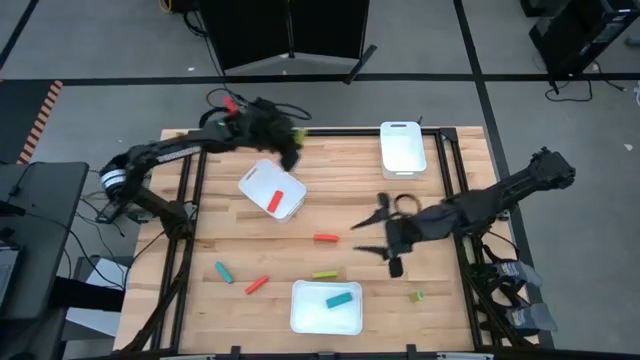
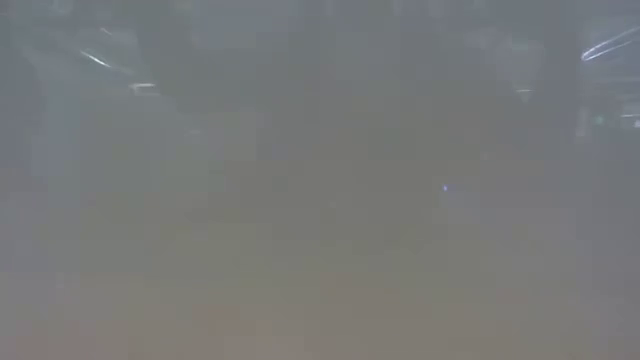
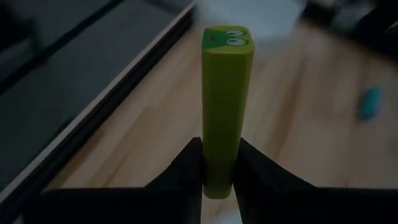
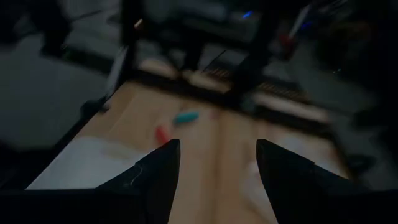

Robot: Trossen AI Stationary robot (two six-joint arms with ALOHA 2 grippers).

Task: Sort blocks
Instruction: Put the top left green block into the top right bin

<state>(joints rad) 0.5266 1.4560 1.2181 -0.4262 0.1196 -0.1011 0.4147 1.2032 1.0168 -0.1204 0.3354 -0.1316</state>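
Observation:
My left gripper (image 1: 290,140) is over the table's far edge, shut on a yellow-green block (image 3: 227,93) with a cartoon face on its free end. My right gripper (image 1: 366,234) hovers open above the table's middle, right of a red-orange block (image 1: 326,238); its fingers (image 4: 217,155) hold nothing. A yellow-green block (image 1: 324,274), a red-orange block (image 1: 257,285) and a teal block (image 1: 223,271) lie flat on the wood, and a green block stands on end there. One red-orange block (image 1: 274,201) lies in the tilted white tray (image 1: 258,182). One teal block (image 1: 340,299) lies in the near tray (image 1: 310,315). My left gripper pinches the yellow-green block between its two fingers (image 3: 186,165) at one end (image 3: 219,171). The block runs along the fingers and sticks out well past their tips, face end (image 3: 227,40) free. It is clear of the wood below.
A third white tray (image 1: 402,150) sits at the table's far right. The black frame rails (image 1: 190,200) run along both sides of the table. The low view is fogged and shows nothing. Bare wood lies between the trays around the table's middle.

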